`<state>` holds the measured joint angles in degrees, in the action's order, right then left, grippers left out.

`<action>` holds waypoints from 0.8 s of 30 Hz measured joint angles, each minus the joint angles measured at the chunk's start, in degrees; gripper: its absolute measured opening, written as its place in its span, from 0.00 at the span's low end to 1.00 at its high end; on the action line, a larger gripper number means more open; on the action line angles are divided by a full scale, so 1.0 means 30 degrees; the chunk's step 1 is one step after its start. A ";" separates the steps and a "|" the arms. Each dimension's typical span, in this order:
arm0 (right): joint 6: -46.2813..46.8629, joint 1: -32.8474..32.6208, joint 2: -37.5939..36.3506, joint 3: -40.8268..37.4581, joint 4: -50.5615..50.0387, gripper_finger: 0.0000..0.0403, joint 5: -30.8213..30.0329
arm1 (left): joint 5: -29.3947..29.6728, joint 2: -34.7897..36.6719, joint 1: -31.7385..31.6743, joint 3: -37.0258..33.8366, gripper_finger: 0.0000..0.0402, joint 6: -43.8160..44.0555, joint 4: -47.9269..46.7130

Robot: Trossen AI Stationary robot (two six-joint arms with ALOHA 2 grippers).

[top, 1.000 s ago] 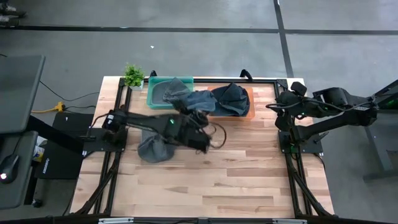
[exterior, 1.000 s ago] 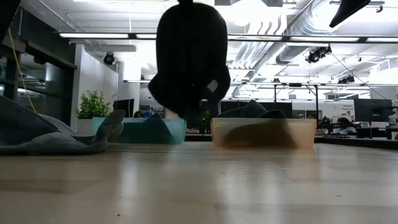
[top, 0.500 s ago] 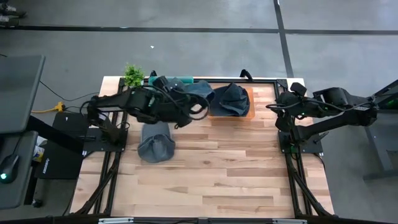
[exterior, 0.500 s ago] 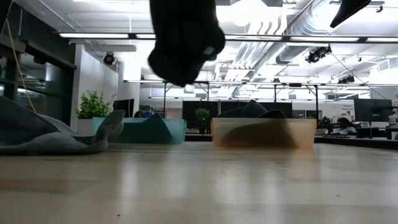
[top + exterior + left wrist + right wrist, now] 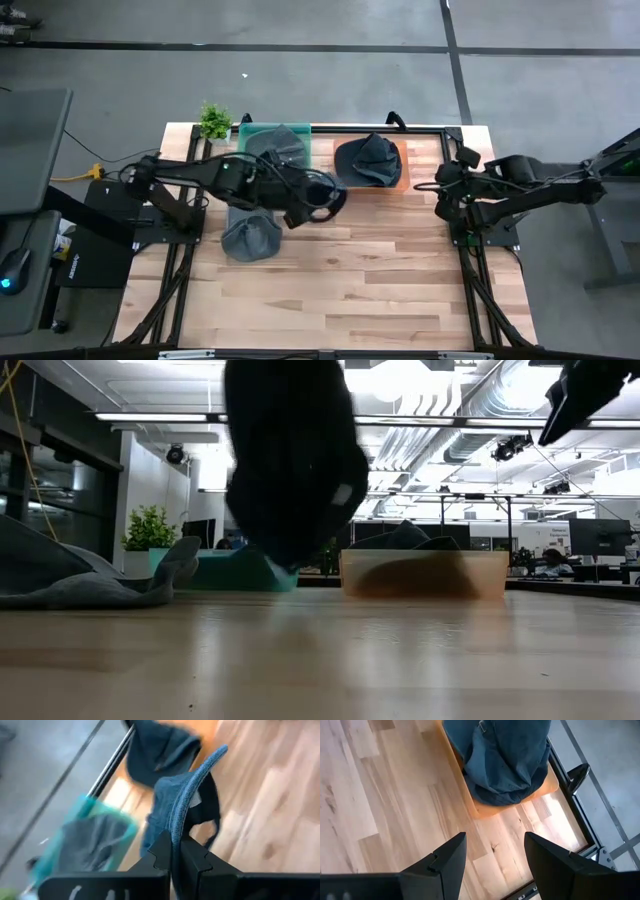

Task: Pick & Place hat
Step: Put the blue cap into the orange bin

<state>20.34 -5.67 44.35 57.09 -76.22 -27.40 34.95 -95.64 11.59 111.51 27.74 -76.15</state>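
Grey concrete floor (image 5: 330, 90) around table; open office behind, ceiling strip lights (image 5: 150, 417), exposed ducts (image 5: 470, 420).

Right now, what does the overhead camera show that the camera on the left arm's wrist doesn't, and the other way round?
Only the high view shows the potted plant, a grey hat lying on the table, and the right gripper open at the table's right side. Only the left wrist view shows the left gripper shut on the brim of a blue hat. Both show the teal bin and orange bin, each holding a hat.
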 joint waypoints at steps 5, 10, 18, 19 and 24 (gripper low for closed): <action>-0.0013 0.0000 -0.0332 -0.0837 0.0916 0.48 -0.0209 | -0.1848 0.2840 -0.0879 -0.3810 0.01 -0.0531 0.4849; -0.0711 0.0000 -0.0436 -0.1470 0.2612 0.48 -0.0218 | -0.4160 0.6424 -0.2209 -0.8325 0.01 -0.1239 1.1235; -0.1651 0.0000 -0.0453 -0.2589 0.5851 0.48 -0.0144 | -0.8154 0.9521 -0.4725 -1.4650 0.01 -0.1330 1.9777; -0.1603 0.0000 -0.0455 -0.2697 0.6089 0.48 -0.0285 | -0.8608 0.9706 -0.5054 -1.5337 0.01 -0.1329 2.0920; -0.1311 0.0000 -0.0450 -0.3304 0.7402 0.48 -0.0611 | -1.1077 0.9816 -0.6619 -1.8218 0.01 -0.1065 2.7324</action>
<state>16.40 -5.67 43.00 47.18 -54.01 -29.23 1.71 -66.19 -8.27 56.85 24.55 5.82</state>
